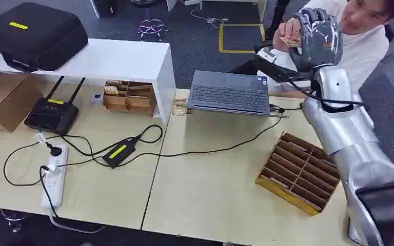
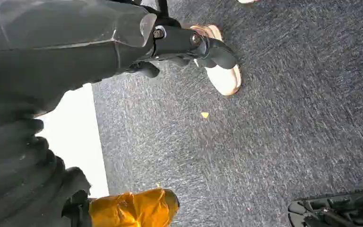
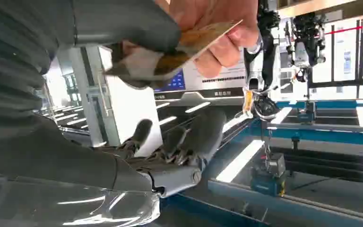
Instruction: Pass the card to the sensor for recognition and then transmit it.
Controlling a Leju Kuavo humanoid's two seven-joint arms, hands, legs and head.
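Note:
My right hand (image 1: 318, 38) is raised at the far right of the table, in front of a person (image 1: 372, 48) in white. It pinches a small tan card (image 1: 289, 42) at one end. The person's hand (image 1: 289, 28) grips the other end. In the right wrist view the card (image 3: 203, 38) lies under my thumb (image 3: 123, 21), with the person's fingers (image 3: 224, 47) closed on it; my other fingers (image 3: 189, 137) are spread away from it. My left hand (image 2: 179, 42) hangs over the carpet, its dark fingers apart and holding nothing.
An open laptop (image 1: 231, 92) sits mid-table, with a small tan item (image 1: 180, 109) at its left corner. A cardboard divider tray (image 1: 300, 171) lies near my right arm. A router (image 1: 51, 114), power strip (image 1: 54, 177), cables, boxes and a white shelf (image 1: 123, 59) fill the left side.

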